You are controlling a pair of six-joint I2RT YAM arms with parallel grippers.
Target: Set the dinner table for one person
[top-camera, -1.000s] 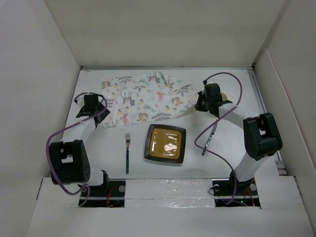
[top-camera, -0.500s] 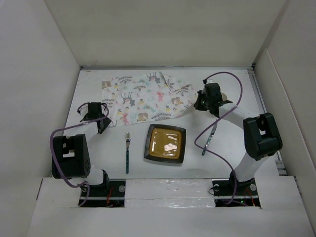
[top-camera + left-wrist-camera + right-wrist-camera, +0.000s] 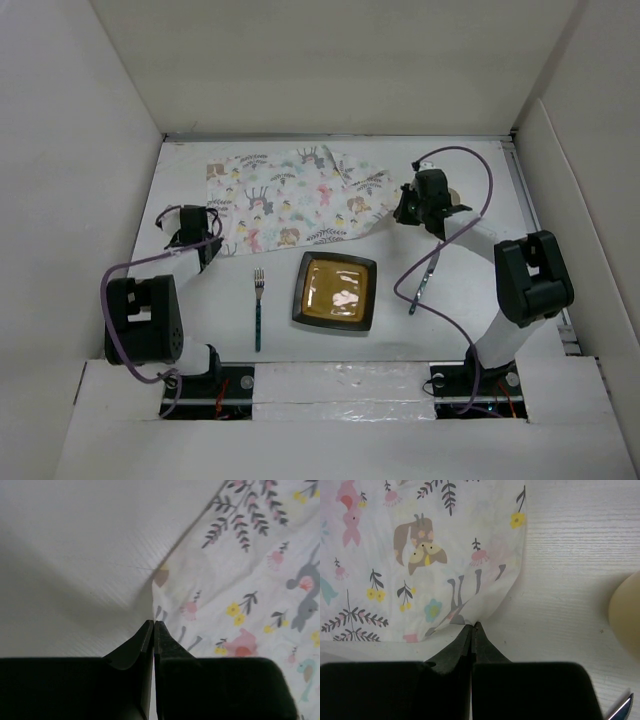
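White matte desk (image 3: 320, 348) spans the whole floor, boxed in by white wall panels (image 3: 340, 60). Printed placemat (image 3: 300, 195) lies rumpled at the far side. Left pincer (image 3: 153, 625) is clamped on its left edge, right pincer (image 3: 473, 626) on its right corner. Plate (image 3: 335, 292) and fork (image 3: 258, 305) sit nearer.

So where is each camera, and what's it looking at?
Top external: up behind the robot, looks down on the dinner table; left arm and right arm show.
Left wrist: on that wrist, looks down at the placemat edge; left gripper pinches it.
Right wrist: on that wrist, looks down at a placemat corner; right gripper pinches it.
All three share the placemat.
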